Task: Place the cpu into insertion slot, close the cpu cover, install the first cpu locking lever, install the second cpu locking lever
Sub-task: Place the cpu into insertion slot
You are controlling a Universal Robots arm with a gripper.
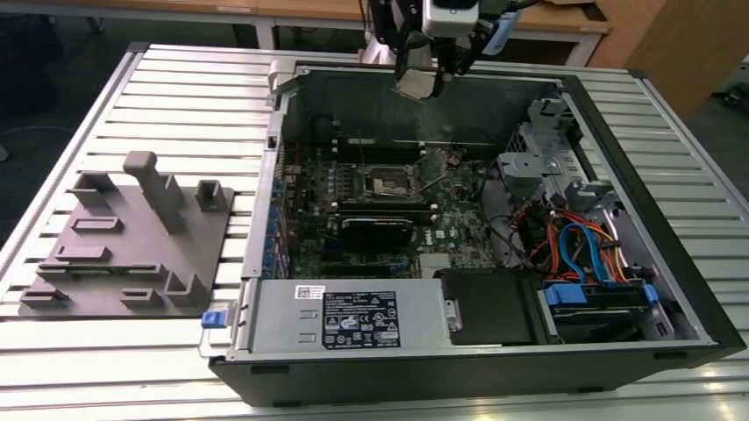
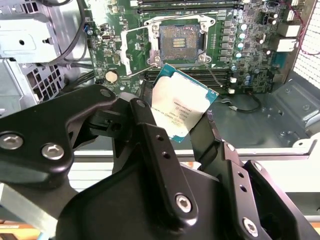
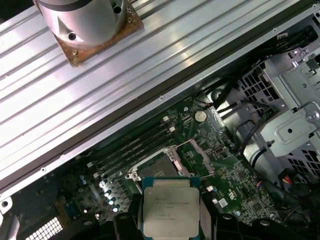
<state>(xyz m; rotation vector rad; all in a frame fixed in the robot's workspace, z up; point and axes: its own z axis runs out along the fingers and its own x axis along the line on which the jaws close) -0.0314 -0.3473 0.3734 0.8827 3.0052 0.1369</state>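
The cpu (image 2: 182, 107), a flat square chip with a silver-grey top and a teal edge, hangs in the air with my gripper (image 2: 177, 120) shut on it; black fingers (image 2: 143, 117) press two opposite sides. In the exterior view my gripper (image 1: 419, 83) holds the cpu (image 1: 418, 85) high over the far wall of the open computer case. The insertion slot (image 2: 181, 42) lies uncovered on the green motherboard, well below the chip, and is also visible from outside as insertion slot (image 1: 387, 182). The cpu cover (image 2: 136, 47) stands swung up beside the slot. In the first wrist view the cpu (image 3: 171, 207) hides part of the slot (image 3: 159, 169).
The case (image 1: 655, 175) lies open on a slatted metal table (image 1: 175, 96). Inside are a power supply (image 1: 339, 320), a long black card (image 1: 377, 230), memory slots (image 1: 372, 151), a drive cage (image 1: 541, 158) and coloured cables (image 1: 576, 246). A grey fixture plate (image 1: 129, 237) sits at the exterior view's left.
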